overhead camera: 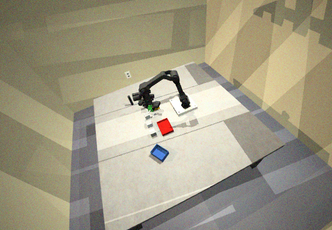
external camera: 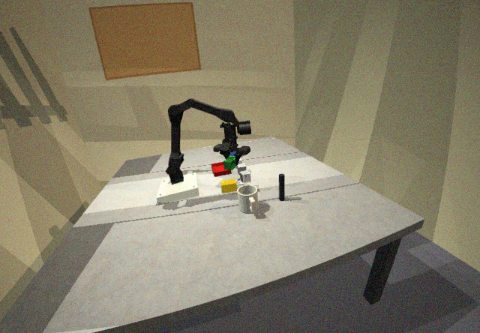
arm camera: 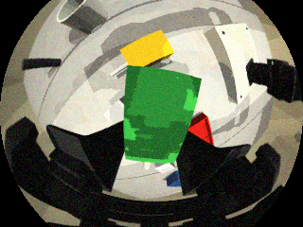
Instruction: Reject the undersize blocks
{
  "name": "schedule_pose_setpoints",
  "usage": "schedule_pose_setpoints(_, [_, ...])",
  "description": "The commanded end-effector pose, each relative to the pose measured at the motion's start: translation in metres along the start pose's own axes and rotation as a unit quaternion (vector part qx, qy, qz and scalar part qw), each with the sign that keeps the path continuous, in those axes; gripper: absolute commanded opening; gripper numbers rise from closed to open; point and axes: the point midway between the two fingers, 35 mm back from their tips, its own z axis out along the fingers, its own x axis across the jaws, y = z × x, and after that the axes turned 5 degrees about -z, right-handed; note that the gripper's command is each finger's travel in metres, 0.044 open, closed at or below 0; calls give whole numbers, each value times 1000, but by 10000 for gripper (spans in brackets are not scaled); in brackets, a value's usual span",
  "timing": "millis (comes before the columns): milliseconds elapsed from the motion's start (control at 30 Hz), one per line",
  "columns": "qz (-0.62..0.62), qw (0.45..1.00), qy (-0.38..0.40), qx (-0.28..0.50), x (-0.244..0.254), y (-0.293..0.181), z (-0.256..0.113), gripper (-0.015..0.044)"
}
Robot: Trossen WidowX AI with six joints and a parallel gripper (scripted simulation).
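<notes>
While the gripper (overhead camera: 150, 104) (external camera: 232, 153) (arm camera: 151, 124) pinches the green GO gauge (overhead camera: 150, 108) (external camera: 229, 163) (arm camera: 158, 111) above the table (overhead camera: 193, 147) (external camera: 201, 252), 3 steel blocks (overhead camera: 149, 124) (external camera: 244, 176) stand in a row — from the top view, at 6 o'clock from the gauge. The red reject tray (overhead camera: 165, 127) (external camera: 220, 169) (arm camera: 201, 130) lies at 5 o'clock, the blue tray (overhead camera: 159, 153) (arm camera: 173, 180) farther at 6. In the exterior view, a yellow block (external camera: 229, 186) (arm camera: 148, 49) sits at 6 o'clock from the gauge — a mug (external camera: 245, 201) (arm camera: 82, 18) is near it, at 4.
</notes>
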Motion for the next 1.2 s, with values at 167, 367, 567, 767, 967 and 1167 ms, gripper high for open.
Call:
schedule_pose_setpoints(167, [306, 952, 9, 2, -39, 22, 10, 0])
schedule_pose_setpoints(367, [328, 945, 9, 2, -42, 24, 15, 0])
schedule_pose_setpoints(567, [328, 945, 9, 2, -41, 23, 25, 0])
schedule_pose_setpoints(767, [328, 945, 9, 2, -40, 23, 37, 0])
schedule_pose_setpoints(967, [328, 945, 9, 2, -40, 23, 48, 0])
schedule_pose_setpoints(1167, [328, 945, 9, 2, -40, 23, 59, 0])
